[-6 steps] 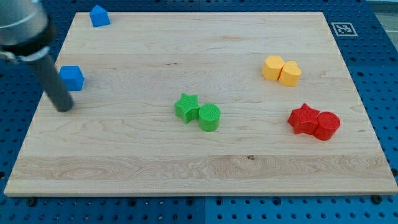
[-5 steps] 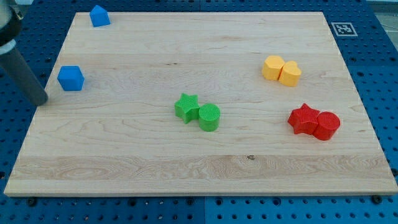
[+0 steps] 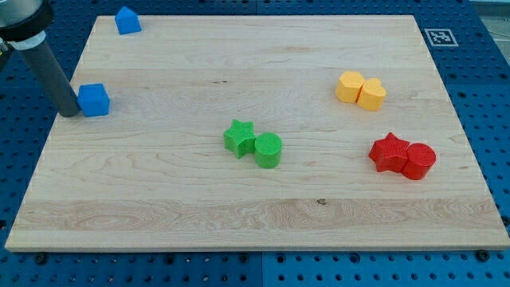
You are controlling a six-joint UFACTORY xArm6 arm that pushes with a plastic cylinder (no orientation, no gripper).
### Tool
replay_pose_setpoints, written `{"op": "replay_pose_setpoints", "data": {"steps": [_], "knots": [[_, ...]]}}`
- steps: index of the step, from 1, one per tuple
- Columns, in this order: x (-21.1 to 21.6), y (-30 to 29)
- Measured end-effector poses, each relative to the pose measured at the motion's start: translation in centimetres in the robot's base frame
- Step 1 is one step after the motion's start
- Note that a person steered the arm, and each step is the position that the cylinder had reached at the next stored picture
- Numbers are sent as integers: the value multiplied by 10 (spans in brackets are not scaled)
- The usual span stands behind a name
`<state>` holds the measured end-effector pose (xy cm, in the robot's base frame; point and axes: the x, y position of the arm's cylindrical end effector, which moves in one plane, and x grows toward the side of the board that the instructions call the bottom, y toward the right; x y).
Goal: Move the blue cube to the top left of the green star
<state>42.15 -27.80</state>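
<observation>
The counter (image 3: 239, 215) is a pale wooden board with fine horizontal grain, lying on a blue pegboard (image 3: 486, 119) dotted with holes. A square black-and-white marker (image 3: 438, 37) sits at the upper right of the frame, just off the board's corner.

There is no claw on this arm, only a smooth dark rod that holds nothing. My tip (image 3: 70, 112) stands at the left edge of the frame, pressed against or just beside the left face of the blue cube (image 3: 94, 100). The cube is matte plastic with crisp edges and sits at middle left, well apart from the green star (image 3: 238, 136) near the centre.

The ribbed green cylinder (image 3: 268, 150) touches the star's lower right. A blue house-shaped block (image 3: 127, 20) sits at upper left. At right, two yellow blocks (image 3: 360, 89) touch each other; below them a red star (image 3: 389, 152) touches a red cylinder (image 3: 418, 161).
</observation>
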Motion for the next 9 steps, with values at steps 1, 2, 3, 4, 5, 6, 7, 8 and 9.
{"op": "replay_pose_setpoints", "data": {"steps": [1, 2, 3, 4, 5, 6, 7, 8, 9], "knots": [[-1, 25], [-1, 32], [-5, 41], [-11, 54], [-31, 39], [-42, 42], [-42, 56], [-42, 66], [-42, 84]]}}
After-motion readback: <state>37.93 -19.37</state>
